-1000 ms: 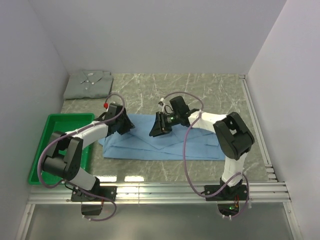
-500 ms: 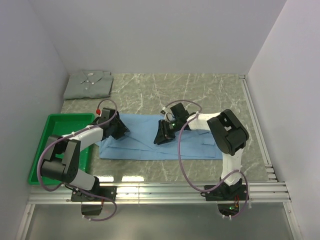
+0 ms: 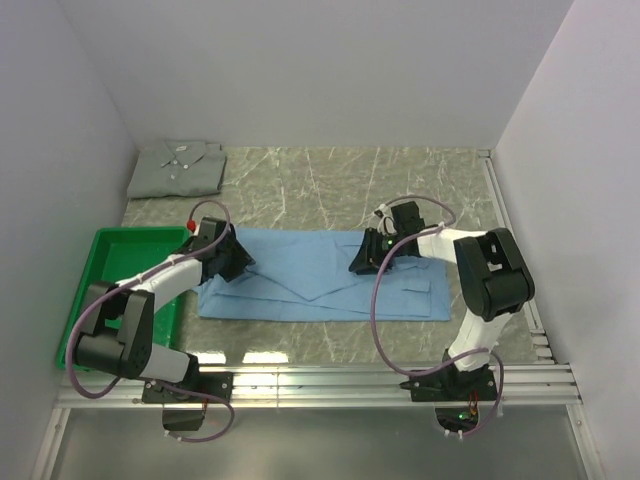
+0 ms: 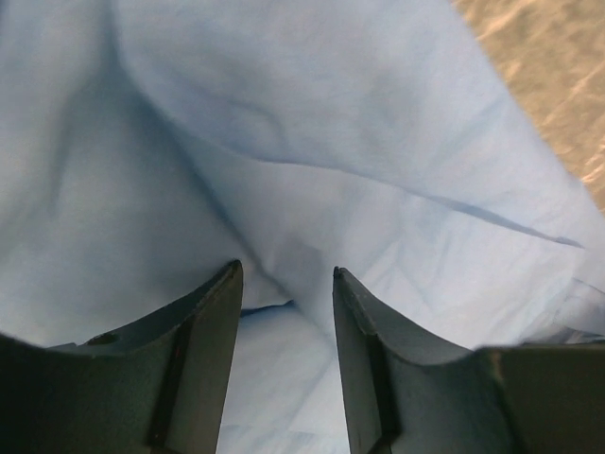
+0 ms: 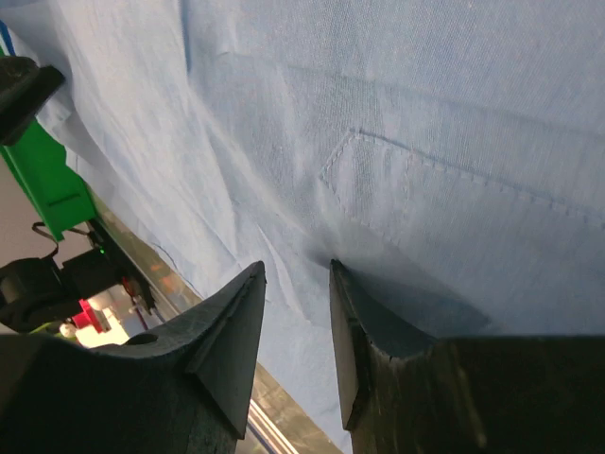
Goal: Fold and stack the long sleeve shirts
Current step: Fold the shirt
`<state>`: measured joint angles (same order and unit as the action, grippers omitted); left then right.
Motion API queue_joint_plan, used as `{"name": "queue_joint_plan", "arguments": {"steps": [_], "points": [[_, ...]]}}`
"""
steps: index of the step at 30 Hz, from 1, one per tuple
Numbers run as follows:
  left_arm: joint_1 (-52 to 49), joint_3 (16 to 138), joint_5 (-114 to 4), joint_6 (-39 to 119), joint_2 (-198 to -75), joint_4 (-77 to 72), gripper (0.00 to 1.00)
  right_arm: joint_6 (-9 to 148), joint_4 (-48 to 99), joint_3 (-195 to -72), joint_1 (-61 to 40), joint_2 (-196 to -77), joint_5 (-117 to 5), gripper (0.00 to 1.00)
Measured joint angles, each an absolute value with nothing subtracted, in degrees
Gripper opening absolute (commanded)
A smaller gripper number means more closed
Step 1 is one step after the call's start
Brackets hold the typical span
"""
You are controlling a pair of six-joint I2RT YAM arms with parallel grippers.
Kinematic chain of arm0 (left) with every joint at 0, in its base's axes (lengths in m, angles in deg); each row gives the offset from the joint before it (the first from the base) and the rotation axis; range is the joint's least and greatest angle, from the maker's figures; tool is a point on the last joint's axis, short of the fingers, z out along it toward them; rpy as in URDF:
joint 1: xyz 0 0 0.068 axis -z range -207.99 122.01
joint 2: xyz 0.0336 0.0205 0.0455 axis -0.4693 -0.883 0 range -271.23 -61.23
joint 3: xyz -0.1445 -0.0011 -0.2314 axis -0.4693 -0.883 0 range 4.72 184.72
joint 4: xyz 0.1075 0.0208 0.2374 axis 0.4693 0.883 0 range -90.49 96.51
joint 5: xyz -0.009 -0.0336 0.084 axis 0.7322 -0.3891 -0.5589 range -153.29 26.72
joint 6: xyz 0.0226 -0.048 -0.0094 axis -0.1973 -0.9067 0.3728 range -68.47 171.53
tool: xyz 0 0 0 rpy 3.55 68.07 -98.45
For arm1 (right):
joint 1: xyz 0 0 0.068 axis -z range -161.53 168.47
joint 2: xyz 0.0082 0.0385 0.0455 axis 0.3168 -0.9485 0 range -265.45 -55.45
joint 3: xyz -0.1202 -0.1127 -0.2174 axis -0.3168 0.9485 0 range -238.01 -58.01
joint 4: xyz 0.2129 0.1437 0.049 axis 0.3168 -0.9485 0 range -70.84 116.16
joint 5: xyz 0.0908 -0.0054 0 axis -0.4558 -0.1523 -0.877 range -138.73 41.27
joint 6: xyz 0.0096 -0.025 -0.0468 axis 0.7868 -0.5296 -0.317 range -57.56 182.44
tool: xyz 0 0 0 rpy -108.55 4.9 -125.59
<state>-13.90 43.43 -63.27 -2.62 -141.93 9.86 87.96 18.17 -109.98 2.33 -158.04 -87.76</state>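
**Blue shirt laid flat in a long band as the arms draw apart**

Over the last second the right end effector (image 3: 363, 257) has slid away from the middle of the light blue shirt (image 3: 300, 272) toward its right half. The left end effector (image 3: 228, 262) has eased outward to the shirt's left end. The cloth, which already lay flat between the two arms a moment ago, still lies flat across the middle of the desk (image 3: 330, 185) as a long band. By the look of it the lengthwise fold is set and the crosswise folds are yet to come.

From the left wrist, the left end effector (image 4: 284, 274) has its fingers spread, with soft creases of the blue shirt (image 4: 331, 113) showing in the gap and no fold visibly nipped. From the right wrist, the right end effector (image 5: 296, 270) also stands parted, more narrowly, low over the shirt (image 5: 444, 104) just beside its chest pocket (image 5: 425, 218). It seems to hold nothing.

The grey-green shirt (image 3: 178, 168) sits already folded in the far left corner, well apart from the blue one, so the stack probably belongs there. The green tray (image 3: 130, 234) lies just beside the blue shirt's left end, under the left arm, and could catch a sleeve or the arm on a sweep. The right arm's purple cable (image 3: 374, 300) loops over the cloth and might drag it.
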Motion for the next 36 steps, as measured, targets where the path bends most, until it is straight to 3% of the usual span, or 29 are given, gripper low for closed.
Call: {"name": "queue_joint_plan", "arguments": {"steps": [6, 9, 12, 18, 27, 36], "points": [[-13.88, 40.97, -65.26, -3.56, -138.63, 11.60, 0.62, 85.82, 15.90, -106.89, 1.72, -152.29, -80.26, 0.43], [-13.88, 40.75, -67.23, -4.30, -133.85, 13.59, 0.78, 84.40, 12.51, -104.77, 1.35, -145.19, -73.55, 0.50], [-13.77, 40.40, -69.04, -5.61, -128.16, 15.74, 0.81, 82.58, 9.28, -104.86, -0.51, -135.98, -65.22, 0.59], [-13.14, 39.61, -70.27, -7.58, -126.44, 17.90, 0.77, 79.83, 4.69, -107.64, -7.94, -129.62, -53.46, 0.61], [-12.96, 39.61, -70.44, -7.75, -134.96, 17.53, 0.76, 78.56, -4.14, -109.84, -22.19, -139.15, -44.44, 0.62], [-12.90, 47.65, -70.64, -7.08, -146.37, 15.49, 0.75, 77.71, -8.47, -114.94, -26.74, -150.32, -43.82, 0.63]]}}
